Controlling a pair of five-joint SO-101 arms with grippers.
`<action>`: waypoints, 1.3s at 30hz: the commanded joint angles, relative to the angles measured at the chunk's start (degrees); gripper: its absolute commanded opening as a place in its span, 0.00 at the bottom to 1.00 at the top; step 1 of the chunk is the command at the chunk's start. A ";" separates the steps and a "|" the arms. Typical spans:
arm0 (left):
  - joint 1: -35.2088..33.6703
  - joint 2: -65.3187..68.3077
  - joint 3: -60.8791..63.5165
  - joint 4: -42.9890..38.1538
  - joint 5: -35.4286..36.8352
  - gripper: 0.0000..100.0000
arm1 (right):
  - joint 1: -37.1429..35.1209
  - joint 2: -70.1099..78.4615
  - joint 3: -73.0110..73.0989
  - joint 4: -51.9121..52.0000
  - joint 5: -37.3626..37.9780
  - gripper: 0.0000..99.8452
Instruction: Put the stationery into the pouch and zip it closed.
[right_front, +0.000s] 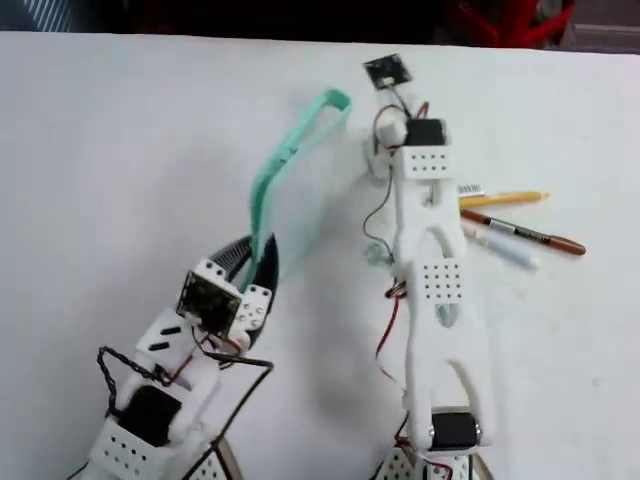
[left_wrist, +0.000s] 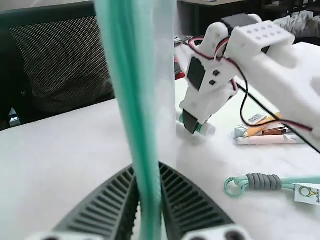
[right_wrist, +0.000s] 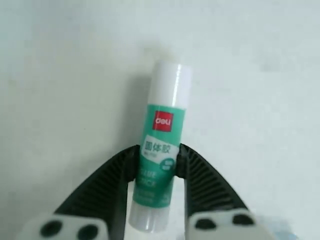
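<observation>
A translucent pouch (right_front: 300, 195) with a teal zipper edge (left_wrist: 131, 100) lies at the table's middle. My left gripper (right_front: 255, 265) is shut on its near end, and the teal edge runs up between the black fingers (left_wrist: 180, 205). My right gripper (right_wrist: 156, 165) is shut on a green-and-white glue stick (right_wrist: 165, 130) held just above the white table, beside the pouch's right side (left_wrist: 202, 128). A yellow pencil (right_front: 505, 199), a brown-capped marker (right_front: 525, 233) and a white pen (right_front: 505, 247) lie right of the right arm (right_front: 430, 260).
A teal cord with a grey wrapped section and a ring (left_wrist: 257, 181) lies on the table beside the pouch, under the right arm. The table's far edge (right_front: 200, 38) runs along the back, with a dark chair (left_wrist: 60, 60) behind it.
</observation>
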 joint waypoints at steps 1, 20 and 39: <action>0.57 -0.22 -0.53 0.79 -0.53 0.03 | 2.68 -9.63 -1.41 7.08 -0.53 0.02; 1.01 -0.22 1.58 0.79 -0.53 0.03 | 8.75 -71.96 47.21 9.27 35.08 0.02; 13.93 -0.22 1.76 7.21 -11.60 0.03 | -3.82 -101.05 67.60 8.75 54.24 0.02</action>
